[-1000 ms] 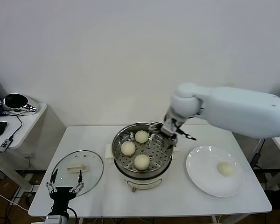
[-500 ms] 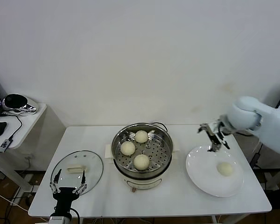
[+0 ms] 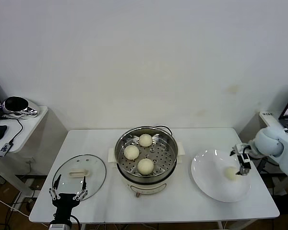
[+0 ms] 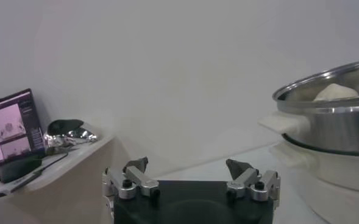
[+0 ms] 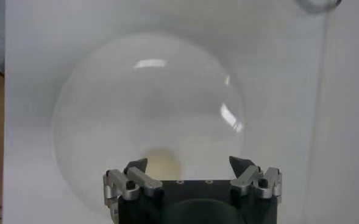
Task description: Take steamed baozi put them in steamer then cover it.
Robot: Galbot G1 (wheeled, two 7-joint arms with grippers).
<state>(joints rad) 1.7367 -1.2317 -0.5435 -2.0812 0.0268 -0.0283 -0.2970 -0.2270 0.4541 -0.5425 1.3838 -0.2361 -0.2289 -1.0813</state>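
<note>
Cover handle — long axis seemingly left-right.

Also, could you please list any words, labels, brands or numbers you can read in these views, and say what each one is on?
None can be read.
Laptop screen on the side table: shows a picture, any text too small to read.
Steamer, glass lid, plate, baozi: no markings visible.

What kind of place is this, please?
Probably a lab or office test corner, not a kitchen: a bare white wall, a plain white table with a steamer, and a side desk holding a laptop.
</note>
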